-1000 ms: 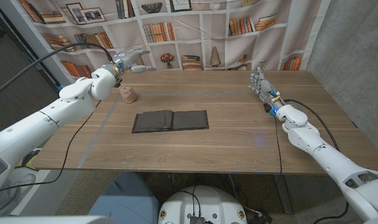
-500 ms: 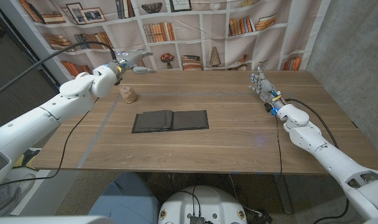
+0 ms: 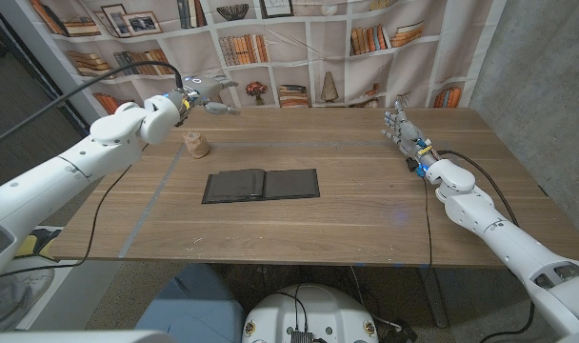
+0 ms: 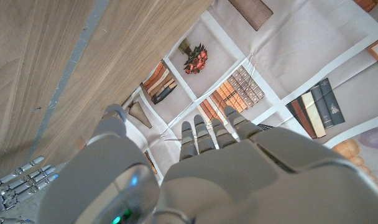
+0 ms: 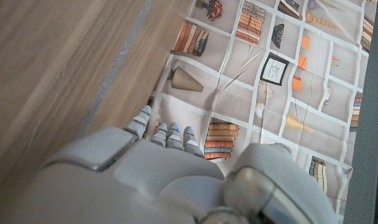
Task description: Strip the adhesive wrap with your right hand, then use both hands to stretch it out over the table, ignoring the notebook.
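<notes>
Meanwhile left hand [image 3: 202, 91] and right hand [image 3: 399, 126] hold nothing, fingers apart, adhesive wrap [image 3: 196, 145] untouched.

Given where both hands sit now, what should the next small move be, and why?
Probably the right hand should travel across the table toward the tan wrap roll. It waits open at the far right, apart from the roll, which stands untouched beside the raised left hand, behind the notebook.

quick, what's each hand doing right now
Left hand: open, holding nothing, raised above the table's far left.
Right hand: open, holding nothing, fingers extended.
</notes>
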Tool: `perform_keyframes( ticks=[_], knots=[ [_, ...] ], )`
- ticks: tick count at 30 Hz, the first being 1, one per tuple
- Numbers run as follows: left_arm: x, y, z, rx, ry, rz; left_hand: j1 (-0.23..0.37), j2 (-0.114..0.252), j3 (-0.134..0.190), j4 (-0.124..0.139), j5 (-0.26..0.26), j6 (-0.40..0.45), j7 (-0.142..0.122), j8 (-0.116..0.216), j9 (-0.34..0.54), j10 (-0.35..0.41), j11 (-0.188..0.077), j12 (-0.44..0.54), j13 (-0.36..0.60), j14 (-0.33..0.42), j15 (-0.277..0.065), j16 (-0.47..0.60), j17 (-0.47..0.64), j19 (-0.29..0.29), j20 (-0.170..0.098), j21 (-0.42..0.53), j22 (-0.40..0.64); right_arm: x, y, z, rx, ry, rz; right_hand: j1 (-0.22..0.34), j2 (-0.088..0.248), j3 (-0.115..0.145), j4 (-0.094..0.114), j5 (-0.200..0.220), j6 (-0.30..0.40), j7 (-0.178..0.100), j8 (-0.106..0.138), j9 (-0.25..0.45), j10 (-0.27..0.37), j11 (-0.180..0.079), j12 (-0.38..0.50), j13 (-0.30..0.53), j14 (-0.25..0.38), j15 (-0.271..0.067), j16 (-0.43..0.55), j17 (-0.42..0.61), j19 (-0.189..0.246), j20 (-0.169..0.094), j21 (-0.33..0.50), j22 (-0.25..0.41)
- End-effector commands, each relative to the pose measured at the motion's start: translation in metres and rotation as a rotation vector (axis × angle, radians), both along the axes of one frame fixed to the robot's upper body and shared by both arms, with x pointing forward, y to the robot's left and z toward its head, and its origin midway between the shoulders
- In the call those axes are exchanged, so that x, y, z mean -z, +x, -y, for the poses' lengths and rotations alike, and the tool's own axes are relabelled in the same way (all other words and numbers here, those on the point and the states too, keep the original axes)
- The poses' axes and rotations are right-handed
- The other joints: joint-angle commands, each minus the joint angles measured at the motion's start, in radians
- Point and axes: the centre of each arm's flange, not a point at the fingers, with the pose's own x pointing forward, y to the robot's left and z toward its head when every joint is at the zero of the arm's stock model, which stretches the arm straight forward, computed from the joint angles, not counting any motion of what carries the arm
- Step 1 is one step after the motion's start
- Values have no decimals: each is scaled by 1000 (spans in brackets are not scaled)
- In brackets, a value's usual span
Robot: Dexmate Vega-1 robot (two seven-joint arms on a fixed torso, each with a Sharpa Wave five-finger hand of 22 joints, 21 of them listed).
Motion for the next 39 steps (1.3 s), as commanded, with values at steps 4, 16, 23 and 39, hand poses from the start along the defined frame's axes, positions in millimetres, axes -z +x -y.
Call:
perform_keyframes(
  ticks=[4, 16, 23, 39],
  knots=[
    [-10, -2, 12, -9, 100, 4, 33, -2, 12, -5, 9, 16, -4, -2, 4, 28, -10, 3, 4, 27, -22, 9, 1, 8, 2, 0, 2, -4, -3, -4, 20, -37, 25, 0, -10, -4, 0, 0, 1, -19, 1, 0, 5, -12, 3, 4, -34, 2, -6, -1, -23, 11, -6, 2],
    [-18, -8, 21, -24, 159, 31, 89, -38, 14, -6, 14, 2, -20, -10, 5, 74, -27, 14, 5, 99, -38, 23, 3, -2, 20, -3, 3, 5, -3, -3, 13, -27, 24, -3, -9, -4, 1, 0, 2, -16, 0, 0, 7, -10, 2, 4, -39, -5, -7, -1, -34, 11, -7, 3],
    [-20, -6, 15, -35, 161, 3, 115, -52, 13, -2, 16, 38, -26, 1, 6, 107, -34, 21, 7, 133, -53, 24, 3, 26, 21, 8, 3, 7, -2, -3, 9, -15, 24, -3, -7, -4, 1, 0, 2, -10, -1, 0, 8, -8, 2, 4, -39, -6, -6, -1, -36, 24, -6, 3],
    [-19, -3, 8, -51, 160, -7, 149, -65, 9, 3, 17, 82, -14, 6, 6, 129, -29, 20, 8, 120, -46, 4, 1, 87, -3, 17, 3, 9, 0, -2, 6, -13, 21, -3, -5, -3, 0, 1, 5, -6, -1, 0, 10, -4, 1, 4, -36, -6, -6, -2, -33, 25, -4, 3]
  ],
)
